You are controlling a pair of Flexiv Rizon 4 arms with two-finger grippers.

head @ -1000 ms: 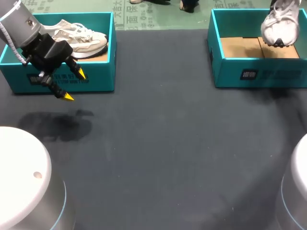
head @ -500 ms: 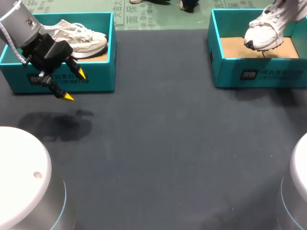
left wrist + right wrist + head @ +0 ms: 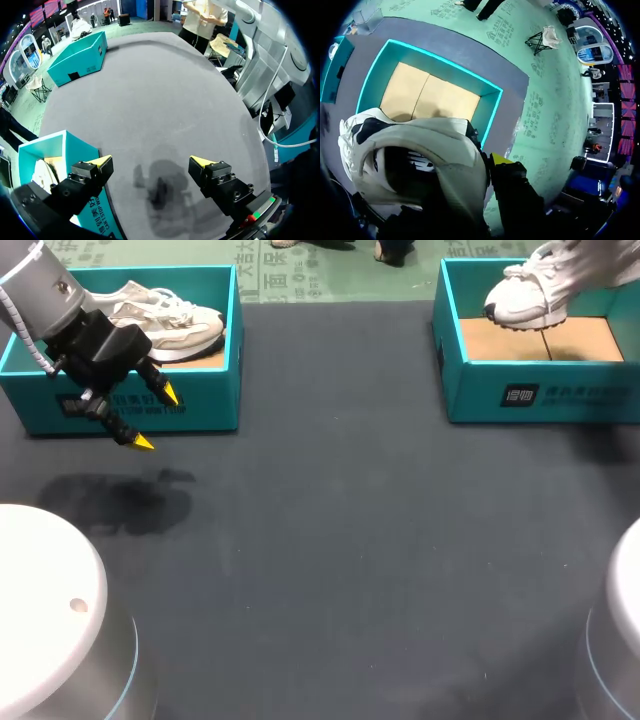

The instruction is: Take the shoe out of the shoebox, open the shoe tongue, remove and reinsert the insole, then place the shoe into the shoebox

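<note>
A white shoe (image 3: pixel 525 290) hangs tilted, toe toward the table's middle, over the open right teal shoebox (image 3: pixel 560 395). In the right wrist view my right gripper (image 3: pixel 480 165) is shut on this shoe (image 3: pixel 420 160) at its collar. One yellow fingertip (image 3: pixel 500 159) shows beside the shoe and the other is hidden by it. Below lies the shoebox's cardboard floor (image 3: pixel 440 95). A second white shoe (image 3: pixel 170 320) lies in the left teal shoebox (image 3: pixel 200 405). My left gripper (image 3: pixel 157 419) hovers open and empty in front of that box, above the dark table, as the left wrist view (image 3: pixel 151 161) also shows.
The dark grey table (image 3: pixel 340 540) stretches between the two boxes. In the left wrist view the left box's corner (image 3: pixel 55 150) is beside one finger, and the right box (image 3: pixel 80 57) stands far across the table.
The shoe in my right gripper has swung toward the table's middle and tipped from toe-down to nearly level above the right box. The left arm has not moved.
</note>
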